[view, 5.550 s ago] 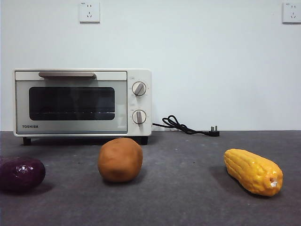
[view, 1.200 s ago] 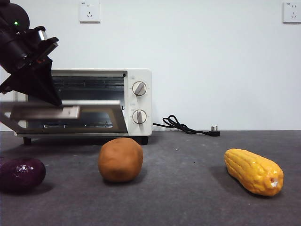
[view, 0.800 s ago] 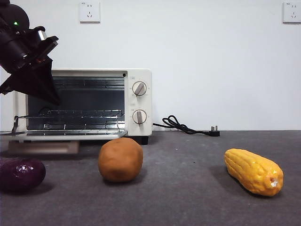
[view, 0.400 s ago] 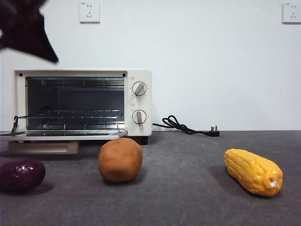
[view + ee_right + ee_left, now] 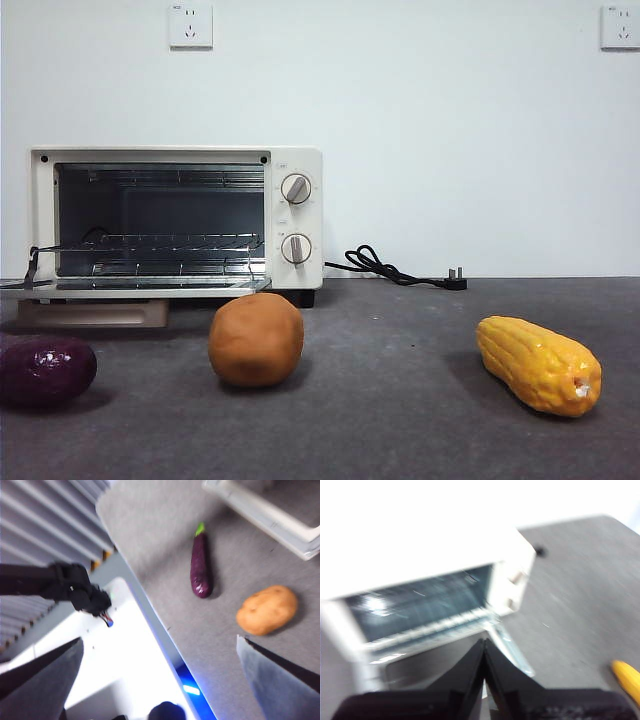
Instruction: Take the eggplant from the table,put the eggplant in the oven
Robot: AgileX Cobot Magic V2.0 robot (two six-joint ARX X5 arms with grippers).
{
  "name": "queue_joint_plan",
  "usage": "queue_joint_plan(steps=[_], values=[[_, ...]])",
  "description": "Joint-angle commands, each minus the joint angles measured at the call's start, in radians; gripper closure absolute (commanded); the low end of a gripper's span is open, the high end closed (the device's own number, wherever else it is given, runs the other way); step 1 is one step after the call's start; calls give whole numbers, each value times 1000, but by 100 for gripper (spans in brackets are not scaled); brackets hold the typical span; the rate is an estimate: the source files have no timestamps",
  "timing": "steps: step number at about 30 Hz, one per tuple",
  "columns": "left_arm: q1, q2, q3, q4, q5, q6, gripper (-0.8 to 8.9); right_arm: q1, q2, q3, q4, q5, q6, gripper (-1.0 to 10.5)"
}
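Eggplant (image 5: 201, 565) lies untouched before the open oven (image 5: 175, 220), long axis toward its door; right gripper (image 5: 160, 680) gapes empty above, left gripper (image 5: 484, 652) closed, empty.

Black wedge-shaped hand (image 5: 484, 652) jaws

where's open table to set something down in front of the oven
The widest bare patch of table lies between the potato and the corn. Another runs behind the corn up to the cord. It's crowded on the left, where the eggplant, potato and the oven's lowered door sit close.
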Motion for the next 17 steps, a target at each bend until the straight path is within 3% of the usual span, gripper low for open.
queue_joint_plan(steps=[1,9,17], values=[[2,-106,-8,-53,-63,-11,819,76,79,3,42,19,-22,380],[2,-315,-8,-250,-189,-8,819,232,270,3,196,127,-22,380],[2,-415,-8,-389,-194,-9,819,342,448,3,316,360,-72,380]])
